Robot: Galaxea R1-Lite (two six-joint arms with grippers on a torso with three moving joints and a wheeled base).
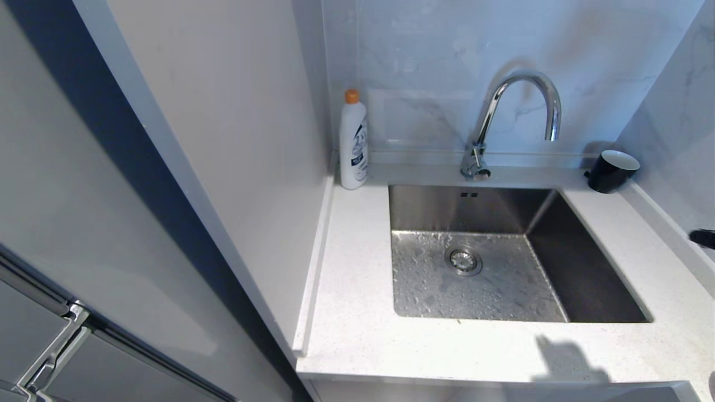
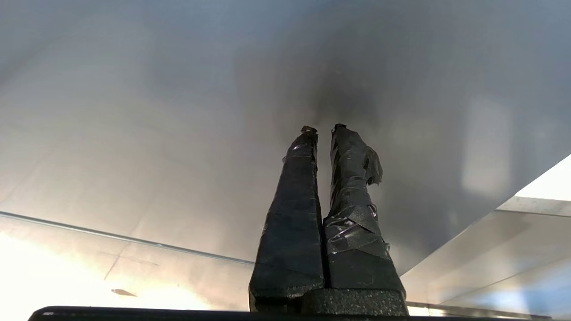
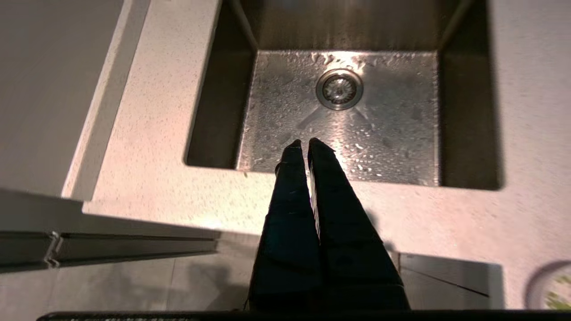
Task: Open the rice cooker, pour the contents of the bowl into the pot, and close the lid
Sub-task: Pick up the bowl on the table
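The right gripper (image 3: 303, 142) is hanging empty in front of the sink (image 1: 586, 268), fingers pressed together; the left gripper (image 2: 323, 129), likewise closed on nothing, is facing a blank grey panel. No rice cooker is showing, so opening it is not yet begun. What may be the bowl (image 3: 551, 285) is peeking in on the counter (image 1: 357, 312) beside the sink. Finding the cooker comes next.
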